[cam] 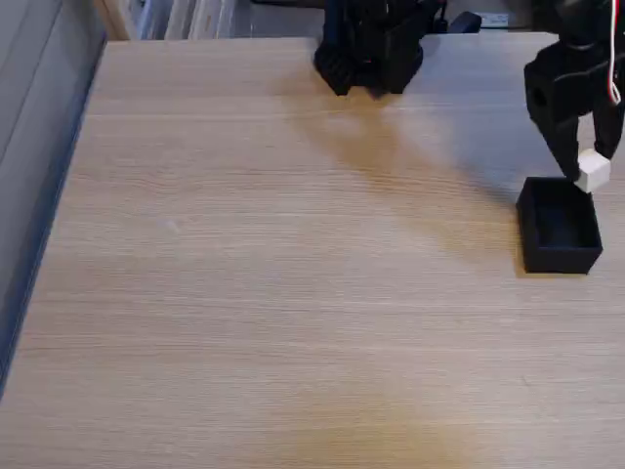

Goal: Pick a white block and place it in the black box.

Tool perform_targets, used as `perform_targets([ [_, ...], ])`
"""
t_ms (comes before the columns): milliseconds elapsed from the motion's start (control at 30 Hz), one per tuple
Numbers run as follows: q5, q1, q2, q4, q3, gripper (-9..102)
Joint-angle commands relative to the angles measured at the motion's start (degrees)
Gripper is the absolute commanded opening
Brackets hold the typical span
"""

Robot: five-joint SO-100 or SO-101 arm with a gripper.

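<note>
In the fixed view, a pale wood-grain bench [293,274] is seen from above and in front, with the arm's dark base [369,44] standing at the far edge, a little right of centre. At the right side the gripper [590,168] is seen pointing downward, with red and white wires [615,68] running along its right flank. The white block [593,172] is held at the fingertips, so the gripper is judged to be clenched on it; the block is lifted clear of the bench and hangs at the far right corner of the black box [559,227], seemingly just above or against the rim, though contact cannot be told from this angle. The black box is set on the bench near the right edge, open side up, and its inside appears empty. The carrying step is judged to be nearly done, with only the release over the opening left. The block is judged to be light and stiff, with matte faces that should not slip readily; being about as wide as the gripper's opening, it is best taken across two opposite flat faces, near the middle, as it seems to be taken here. The thin-walled box is judged light enough to be shoved if its rim is struck. No brand, label or readable writing is seen anywhere in the view.
</note>
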Motion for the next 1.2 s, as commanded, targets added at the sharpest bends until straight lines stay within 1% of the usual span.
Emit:
perform_targets([
  [0, 0.53, 0.26, -0.18, 0.44, -2.46, 11],
  [133, 1.05, 0.62, 0.00, 1.32, -2.46, 16],
  [333, 1.14, 1.23, 0.79, 2.02, -2.46, 17],
  [400, 0.53, 1.49, 1.41, 2.29, -2.29, 13],
  [500, 0.18, 2.20, 3.08, 3.34, -1.49, 0],
  [633, -0.44, 5.10, 8.17, 6.42, 2.37, 0],
  [733, -5.89, 9.23, 14.85, 5.71, 10.90, 0],
  [1167, -20.13, 33.57, 46.14, -15.03, 59.85, 0],
])
